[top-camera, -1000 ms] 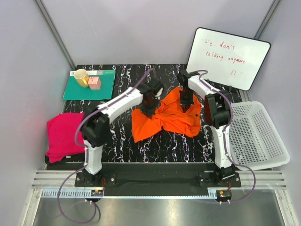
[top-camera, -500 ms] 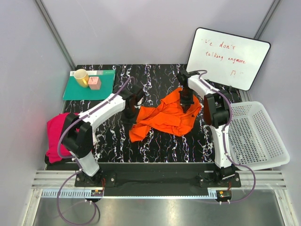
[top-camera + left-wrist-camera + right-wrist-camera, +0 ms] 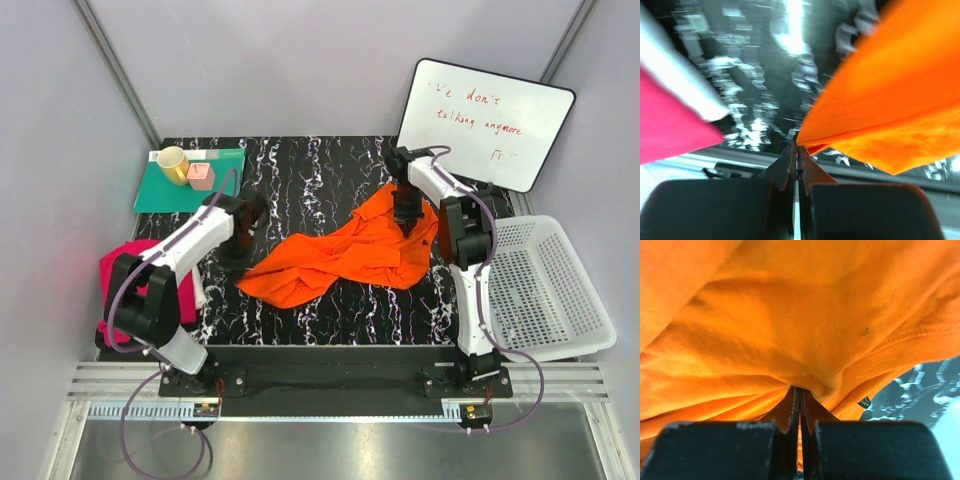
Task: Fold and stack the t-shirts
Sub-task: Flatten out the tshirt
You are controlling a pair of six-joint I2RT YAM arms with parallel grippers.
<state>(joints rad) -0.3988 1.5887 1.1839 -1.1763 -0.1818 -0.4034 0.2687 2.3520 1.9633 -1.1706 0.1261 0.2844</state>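
The orange t-shirt (image 3: 350, 250) hangs stretched in a long band across the middle of the black marbled table. My left gripper (image 3: 240, 265) is shut on its left corner; in the left wrist view the closed tips (image 3: 796, 146) pinch orange cloth (image 3: 880, 100). At the shirt's far right edge my right gripper (image 3: 405, 215) is shut on a fold, and in the right wrist view the tips (image 3: 799, 388) are buried in the orange fabric (image 3: 790, 315). The magenta-pink t-shirt (image 3: 125, 285) lies folded at the table's left edge, also in the left wrist view (image 3: 665, 130).
A teal mat (image 3: 190, 190) at the back left carries a yellow mug (image 3: 172, 163) and a small pink block (image 3: 201, 176). A whiteboard (image 3: 485, 120) leans at the back right. A white perforated basket (image 3: 550, 290) sits off the table's right side.
My left gripper has swung left and nearer with the shirt's corner, pulling the bunched orange shirt out into a long band. The right gripper shifted slightly right, still gripping.
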